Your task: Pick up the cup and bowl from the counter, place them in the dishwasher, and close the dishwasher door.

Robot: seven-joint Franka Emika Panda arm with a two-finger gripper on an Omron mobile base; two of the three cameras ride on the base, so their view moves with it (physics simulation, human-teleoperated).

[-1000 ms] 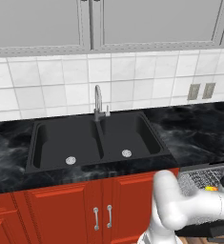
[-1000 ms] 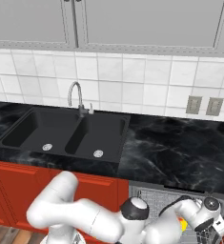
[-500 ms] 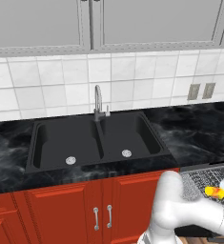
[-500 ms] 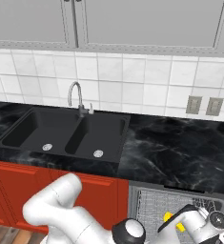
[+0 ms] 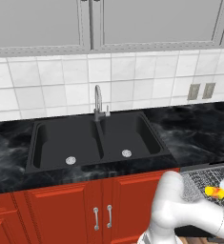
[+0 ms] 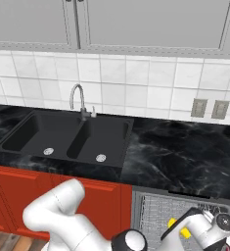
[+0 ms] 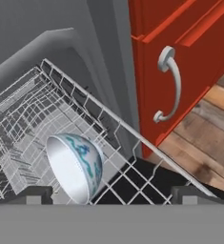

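the bowl (image 7: 75, 167) sits in the rack (image 7: 23, 119) beyond your spread gripper (image 7: 111, 193) tips — back out straight; avoid the wires; cup (image 5: 214, 192) is already in.

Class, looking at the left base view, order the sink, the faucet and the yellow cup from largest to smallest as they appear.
1. sink
2. faucet
3. cup, small and clear of the arm
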